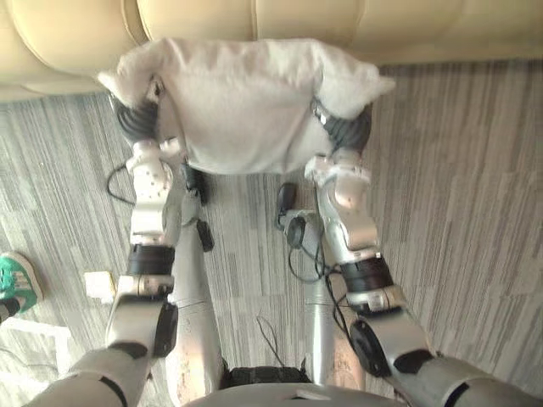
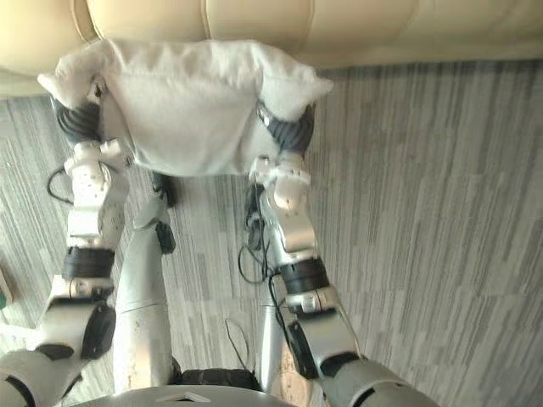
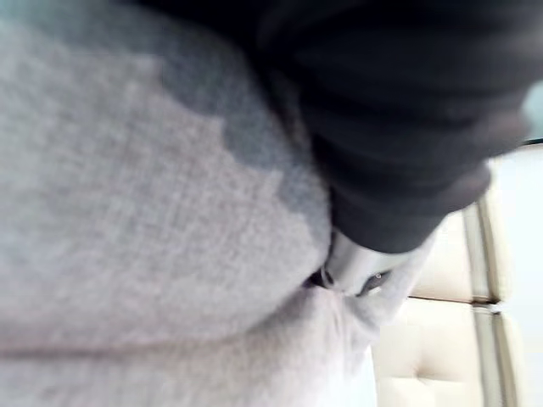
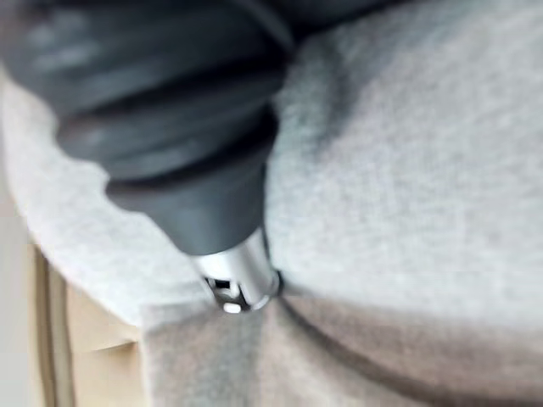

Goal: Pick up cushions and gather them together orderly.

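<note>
The left robot hand (image 1: pixel 136 119) and the right robot hand (image 1: pixel 344 129) sink into opposite ends of the soft pale grey fabric cushion (image 1: pixel 246 106), grasp impossible to tell, which spans crosswise between them, raised just before the cream padded sofa (image 1: pixel 254 19).

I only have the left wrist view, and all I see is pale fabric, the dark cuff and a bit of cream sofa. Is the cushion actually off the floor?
Observer: From the head views it looks that way. The cushion hangs above the striped carpet, with its far edge overlapping the front of the sofa.
Operator: Is the other hand on it too?
Observer: Yes. The right hand presses the cushion's right side, opposite the left hand on its left side.
Operator: Anything on the floor I should know about?
Observer: A person's green shoe is on the carpet to the robot's left.
</note>
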